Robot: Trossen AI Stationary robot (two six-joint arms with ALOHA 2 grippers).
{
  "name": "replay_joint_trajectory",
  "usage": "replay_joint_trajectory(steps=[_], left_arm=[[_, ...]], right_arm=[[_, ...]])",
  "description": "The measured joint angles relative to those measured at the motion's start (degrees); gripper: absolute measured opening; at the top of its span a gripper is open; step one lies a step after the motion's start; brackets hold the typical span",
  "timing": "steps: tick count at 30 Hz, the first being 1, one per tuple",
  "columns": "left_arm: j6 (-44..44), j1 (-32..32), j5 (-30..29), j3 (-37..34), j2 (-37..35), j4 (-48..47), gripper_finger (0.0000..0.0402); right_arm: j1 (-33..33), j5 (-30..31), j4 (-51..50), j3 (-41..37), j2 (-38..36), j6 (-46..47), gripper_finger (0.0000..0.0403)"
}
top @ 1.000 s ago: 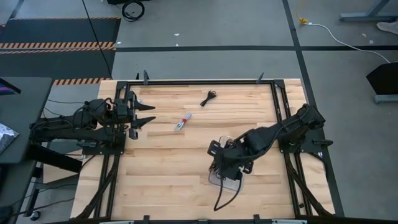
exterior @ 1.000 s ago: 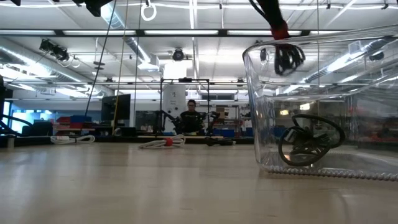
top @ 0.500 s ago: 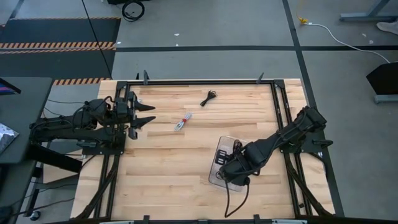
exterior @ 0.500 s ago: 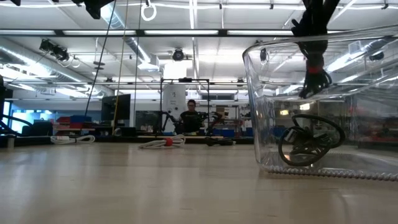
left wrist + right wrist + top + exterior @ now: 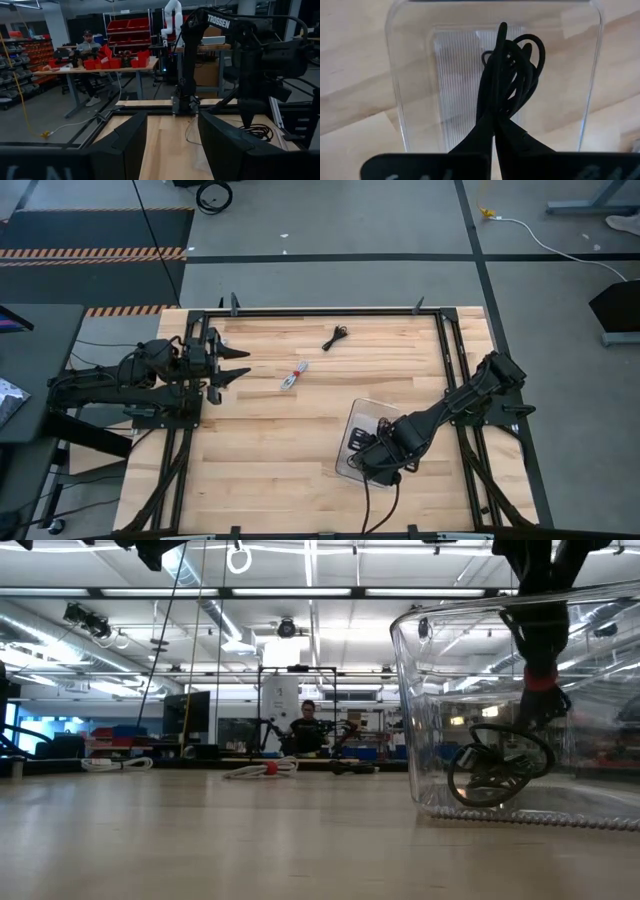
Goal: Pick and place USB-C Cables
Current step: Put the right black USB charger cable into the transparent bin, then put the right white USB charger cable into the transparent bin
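Black and thin, the coiled cable [image 5: 512,70] is pinched between the right gripper [image 5: 495,125] fingers, which are closed tight on its gathered end. Its loops fan out ahead of the fingertips in a narrow bunch, long axis running straight on from the fingers and down into the clear bin [image 5: 420,75]. In the high view the bin [image 5: 352,420] sits at about 5 o'clock on the table [image 5: 260,470], and the right gripper [image 5: 372,458] hangs over it, its arm reaching in from 3 o'clock. The low view shows the gripper's tip inside the bin walls, close above a second black coil [image 5: 498,766] that lies on the ribbed bin floor.

Three more cables lie out on the bare wood, one of them a white one near the left gripper. A white-and-red cable [image 5: 294,376] rests near the table's centre, slightly toward 11 o'clock, its long axis running from 7 to 1 o'clock. A black cable [image 5: 335,336] lies near the far edge at about 12 o'clock, bunched in a short strand that also slants from 7 to 1 o'clock. The three are well apart from each other and from the bin.

At 9 o'clock the left gripper [image 5: 228,364] waits above the table edge with its fingers spread wide and nothing between them, pointing toward 3 o'clock.
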Motion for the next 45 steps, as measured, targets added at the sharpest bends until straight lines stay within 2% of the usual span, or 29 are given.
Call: replay_joint_trajectory(steps=[7, 14, 20, 24, 29, 32, 41, 45], left_arm=[[0.1, 0.0, 0.0, 0.0, 0.0, 0.1, 0.0185], [0.1, 0.0, 0.0, 0.0, 0.0, 0.1, 0.0185], [0.1, 0.0, 0.0, 0.0, 0.0, 0.1, 0.0185], [0.1, 0.0, -0.1, 0.0, 0.0, 0.1, 0.0185], [0.1, 0.0, -2.9, 0.0, 0.0, 0.1, 0.0185], [-0.4, 0.0, -3.0, 0.0, 0.0, 0.1, 0.0185], [-0.4, 0.0, -3.0, 0.0, 0.0, -0.2, 0.0185], [-0.3, 0.0, -3.0, 0.0, 0.0, -1.4, 0.0185]], right_arm=[[-0.1, 4.0, 2.0, -0.6, 0.0, 15.0, 0.0042], [-0.2, 4.2, 3.7, -0.6, 0.0, 15.0, 0.0076], [-0.2, 6.8, 4.9, -0.6, 0.0, 16.1, 0.0087], [-0.2, 16.3, 6.8, -0.6, 0.0, 22.6, 0.0087], [-1.9, 33.9, 11.9, -0.6, 0.0, 31.2, 0.01], [-4.5, 38.8, 18.9, -0.6, 0.0, 34.3, 0.0114], [-17.2, 37.1, 41.4, -0.6, 0.0, 32.5, 0.0162], [-24.6, 28.2, 47.6, -0.6, 0.0, 32.9, 0.0167]])
